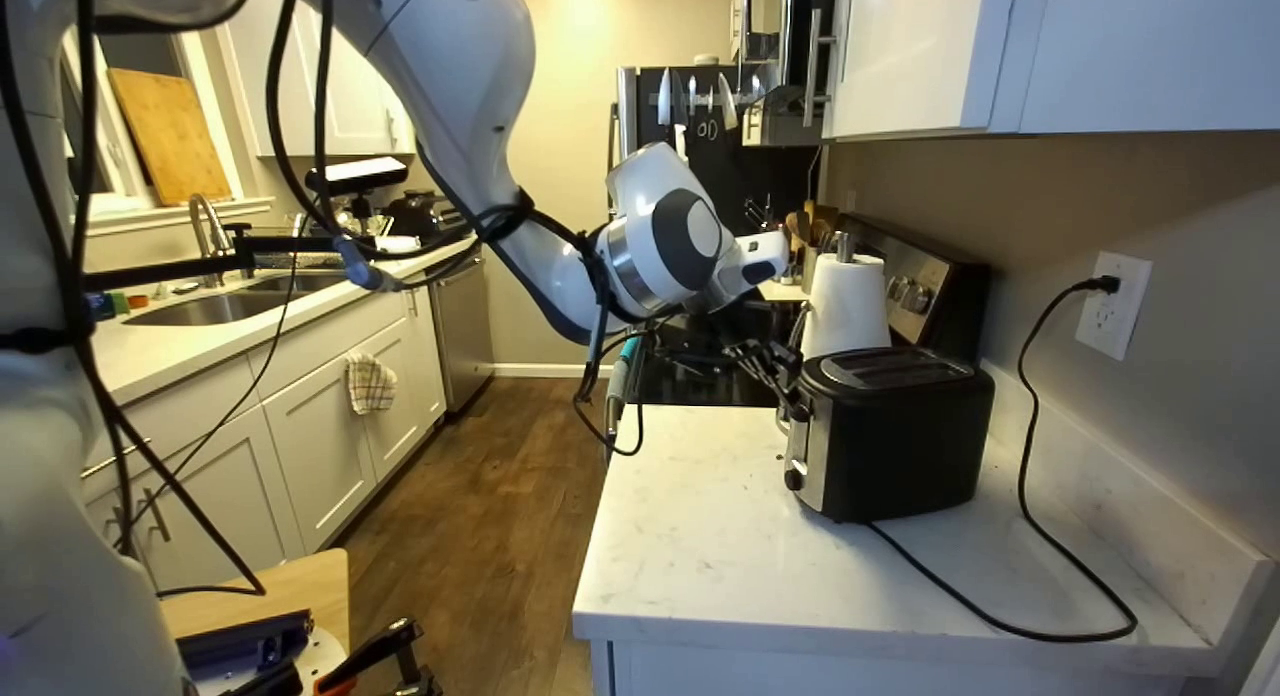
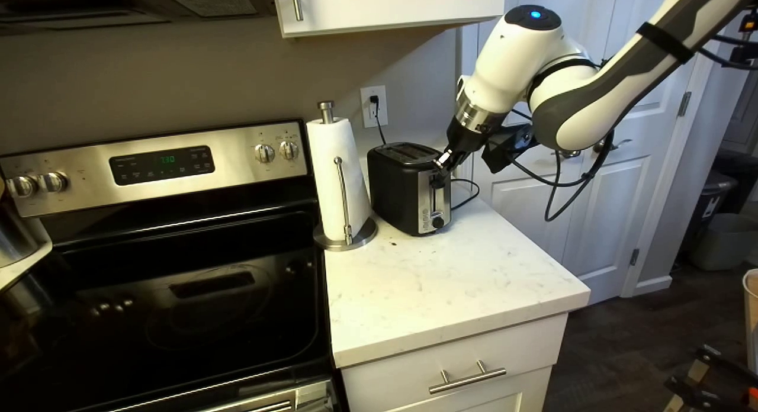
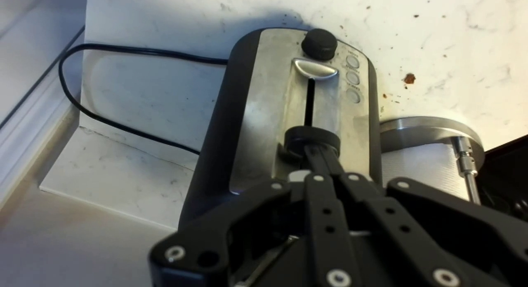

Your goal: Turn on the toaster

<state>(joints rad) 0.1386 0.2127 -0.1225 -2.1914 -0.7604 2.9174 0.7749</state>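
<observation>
The boxy black toaster (image 1: 900, 436) stands upright on the counter; it also shows in an exterior view (image 2: 395, 190) and in the wrist view (image 3: 258, 114). Its silver end panel bears a black lever (image 3: 312, 139) in the upper part of a vertical slot, and a black dial (image 3: 319, 44) at the bottom. My gripper (image 3: 321, 153) is shut, its fingertips together at the lever's upper side, seemingly touching it. Nothing shows between the fingers. In both exterior views the gripper (image 1: 787, 398) (image 2: 444, 161) slants down onto the panel's upper part.
A paper towel roll (image 2: 336, 181) on a metal stand is close beside the toaster, by the stove (image 2: 195, 282). The black cord (image 1: 1030, 631) loops over the counter (image 1: 700, 566) to the wall outlet (image 1: 1113, 306). White cabinets (image 1: 1150, 56) hang above.
</observation>
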